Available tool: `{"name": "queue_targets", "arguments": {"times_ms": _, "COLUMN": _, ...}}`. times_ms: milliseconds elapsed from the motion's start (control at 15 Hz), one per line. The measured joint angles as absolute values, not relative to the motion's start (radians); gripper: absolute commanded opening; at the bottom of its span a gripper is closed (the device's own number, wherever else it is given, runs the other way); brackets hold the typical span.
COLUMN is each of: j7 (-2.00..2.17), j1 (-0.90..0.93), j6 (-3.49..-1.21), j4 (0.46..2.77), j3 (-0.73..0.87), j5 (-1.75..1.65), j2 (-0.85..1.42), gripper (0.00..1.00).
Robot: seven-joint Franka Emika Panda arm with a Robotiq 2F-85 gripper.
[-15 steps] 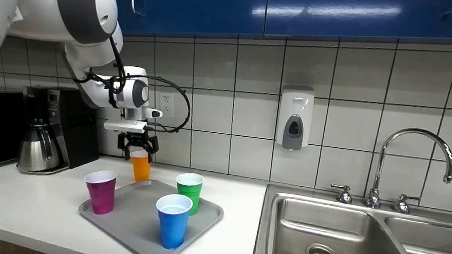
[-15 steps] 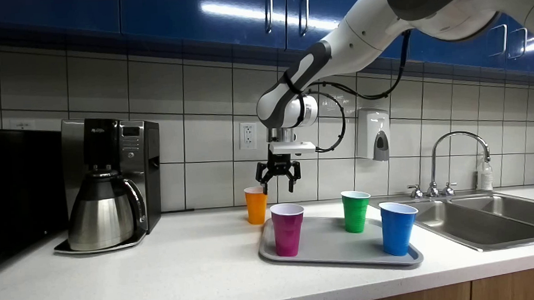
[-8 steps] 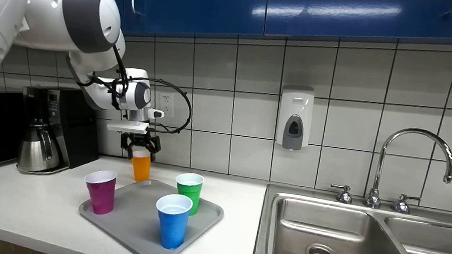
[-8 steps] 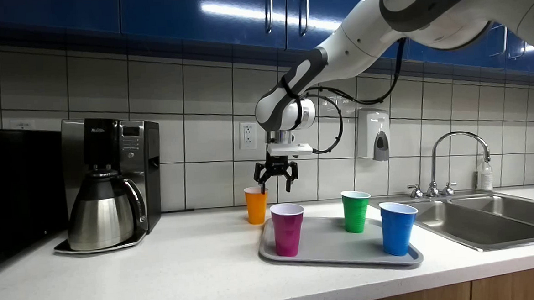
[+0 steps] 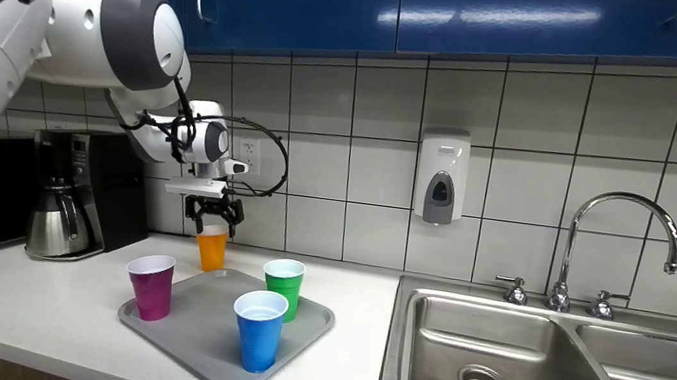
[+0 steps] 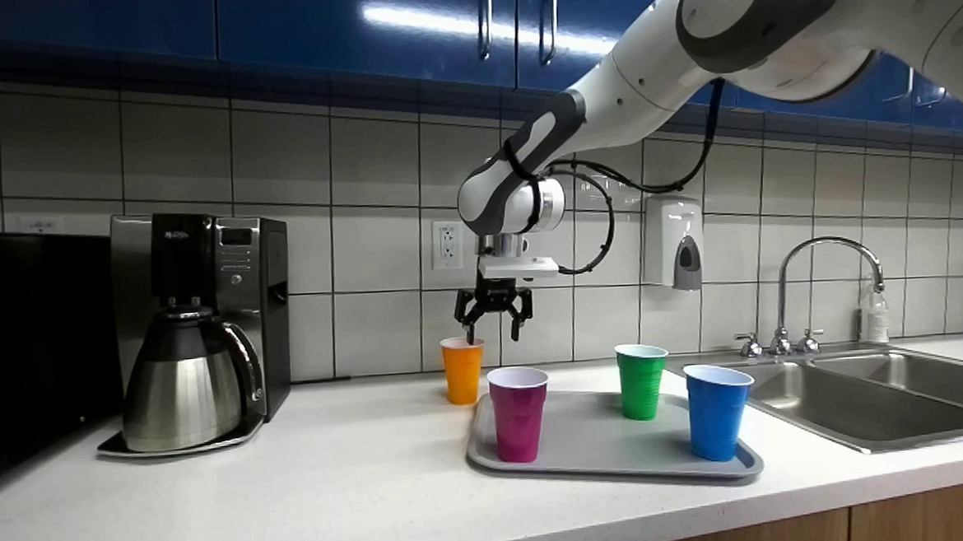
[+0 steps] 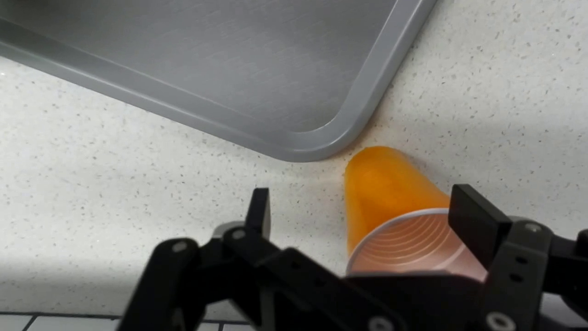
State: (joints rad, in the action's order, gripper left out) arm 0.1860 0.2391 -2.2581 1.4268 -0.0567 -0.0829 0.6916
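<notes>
Orange plastic cup (image 6: 462, 374), upright on the pale worktop (image 6: 361, 491), with the fingers (image 7: 477, 225) spread wide apart at about the height of its rim. In the wrist view we see the cup's mouth lying nearer to one finger, which overlaps the rim; whether the two touch, we cannot tell. Part of the mouth is hidden from us there. Just beside the cup's base we note the rounded corner of the grey tray (image 6: 589, 442); near behind the cup rises the tiled wall (image 6: 377, 325), with a white outlet (image 6: 447, 245) set in it.

On the tray three further cups stand upright: the magenta cup (image 6: 518, 417), near the orange one; the green cup (image 5: 287, 288); and the blue cup (image 5: 259, 338), which in an exterior view partly covers the green.

Well apart from this group, along the worktop, we find the coffee maker (image 6: 239, 291) with its steel carafe (image 6: 179, 406), and next to it a black appliance (image 6: 32, 343). Past the tray's other end lies the double sink (image 5: 477, 326) with its chrome tap (image 5: 559, 298); the soap dispenser (image 5: 442, 177) hangs on the tiles. In both exterior views the white arm (image 6: 652, 72) hides part of the blue cabinets (image 6: 353, 30) above.
</notes>
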Motion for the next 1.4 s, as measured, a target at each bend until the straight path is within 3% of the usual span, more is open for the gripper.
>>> {"name": "queue_targets", "arguments": {"times_ms": 1400, "j7": 0.202, "j1": 0.267, "j6": -2.258, "j4": 1.250, "j3": 0.004, "j5": -0.087, "j2": 0.828, "gripper": 1.00}}
